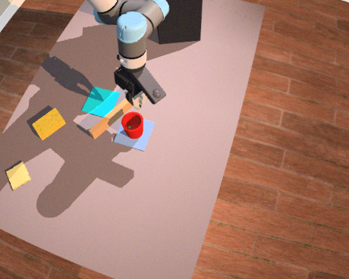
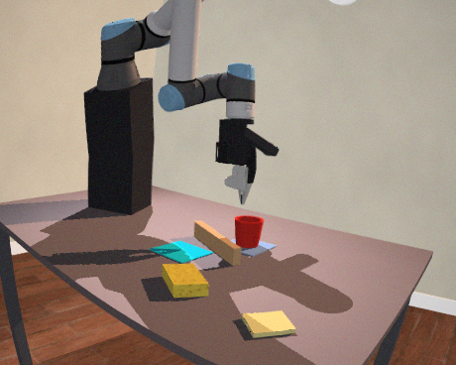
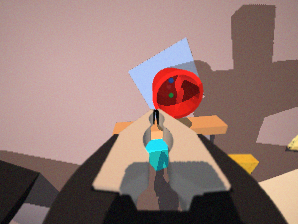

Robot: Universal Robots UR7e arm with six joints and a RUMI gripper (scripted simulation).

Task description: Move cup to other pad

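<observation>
The red cup (image 1: 132, 124) stands upright on the pale blue pad (image 1: 134, 135); it also shows in the exterior view (image 2: 248, 231) and the wrist view (image 3: 177, 92), where marbles lie inside it. The cyan pad (image 1: 101, 101) lies across the wooden rail (image 1: 111, 118) from the cup. My gripper (image 2: 242, 195) is shut and empty. It hangs well above the table, over the rail and just behind the cup, fingertips pointing down (image 3: 156, 117).
A thick yellow sponge (image 1: 48, 123) lies left of the rail. A flat yellow block (image 1: 18, 175) lies near the table's front left edge. The arm's dark pedestal (image 2: 119, 146) stands at the back of the table.
</observation>
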